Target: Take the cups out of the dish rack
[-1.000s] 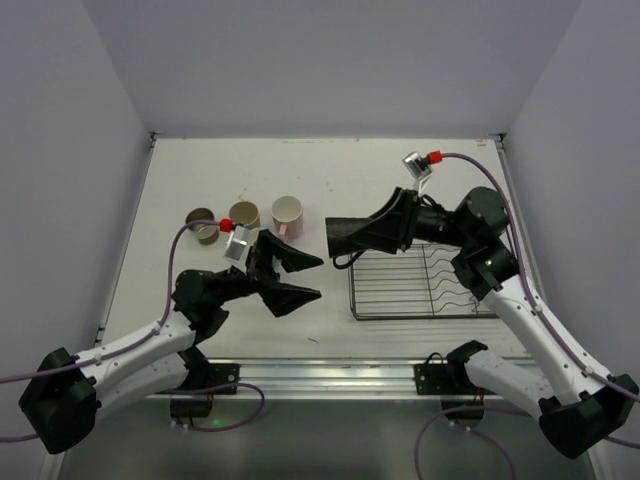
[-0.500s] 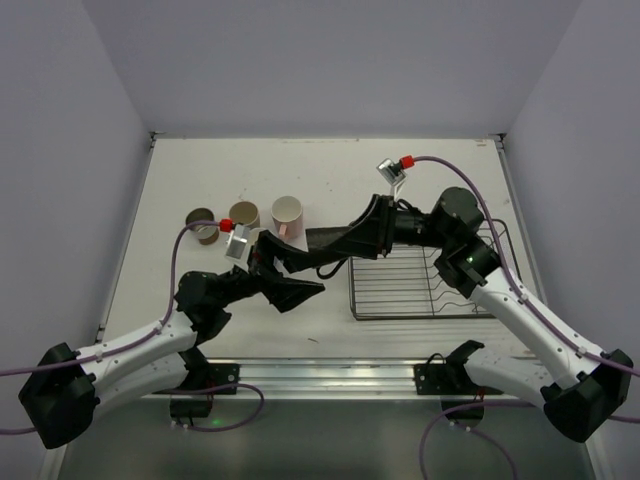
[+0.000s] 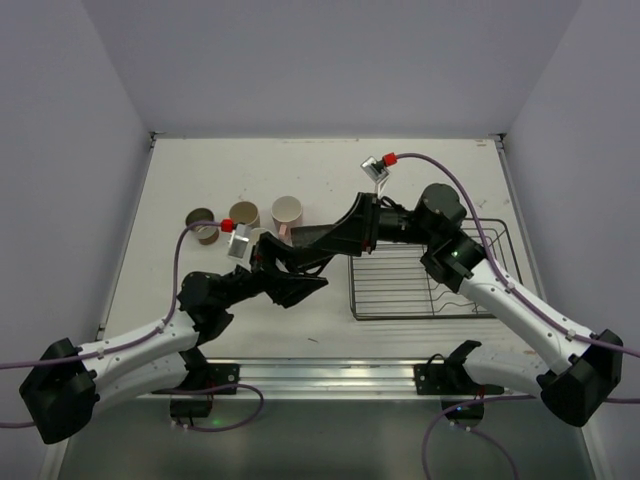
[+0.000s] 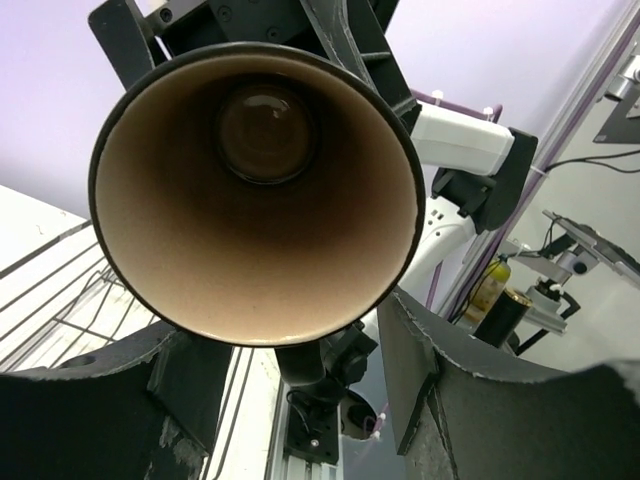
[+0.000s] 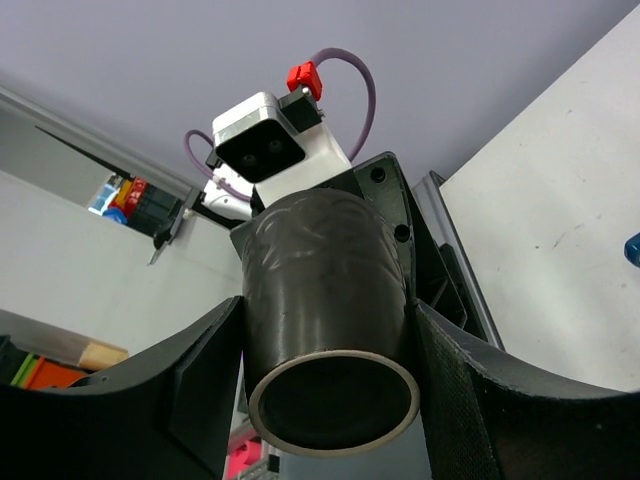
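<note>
A dark brown cup (image 5: 325, 300) hangs in the air left of the dish rack (image 3: 420, 285), with my right gripper (image 3: 312, 240) shut on its sides. In the left wrist view the cup's (image 4: 255, 190) tan inside faces the camera. My left gripper (image 3: 318, 272) stands open around the same cup, its fingers (image 4: 450, 390) on either side, and a gap shows at the right finger. Four more cups stand on the table at the back left: a brownish one (image 3: 203, 224), two beige ones (image 3: 244, 213) and a pink one (image 3: 287, 212).
The two arms meet over the middle of the table, just left of the rack. The rack's wires (image 4: 50, 290) show low at the left of the left wrist view. A bit of something blue (image 5: 632, 247) shows at the right edge of the right wrist view.
My right arm has carried the dark brown cup leftwards from over the rack to the left gripper. The left gripper's fingers have narrowed around the cup.
</note>
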Tool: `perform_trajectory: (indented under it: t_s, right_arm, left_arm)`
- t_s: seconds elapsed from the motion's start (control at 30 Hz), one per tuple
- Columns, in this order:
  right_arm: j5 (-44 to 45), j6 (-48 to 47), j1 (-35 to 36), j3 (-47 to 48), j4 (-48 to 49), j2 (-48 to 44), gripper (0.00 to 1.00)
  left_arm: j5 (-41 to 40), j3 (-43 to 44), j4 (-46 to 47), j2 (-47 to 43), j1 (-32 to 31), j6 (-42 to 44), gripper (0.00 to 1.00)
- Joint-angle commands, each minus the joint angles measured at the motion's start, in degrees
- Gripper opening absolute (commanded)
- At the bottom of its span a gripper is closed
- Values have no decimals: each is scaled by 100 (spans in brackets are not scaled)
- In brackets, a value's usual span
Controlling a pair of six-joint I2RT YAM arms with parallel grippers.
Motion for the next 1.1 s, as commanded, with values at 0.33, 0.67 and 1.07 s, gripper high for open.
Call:
perform_trajectory:
  t_s: [0.33,0.67,1.07]
  right_arm:
    - [827,297,309,-109,1025,-167,0]
    - [1240,314,573,-258,1104,-281,0]
    - [1416,-2,714,-180,604,-448,33]
  left_arm:
    - [-1323,-201,557,-481,-204,345,54]
    - [-1745,-254,592,-507,-301,371,40]
    - [-1886,-158,93,-770,-318,424,0]
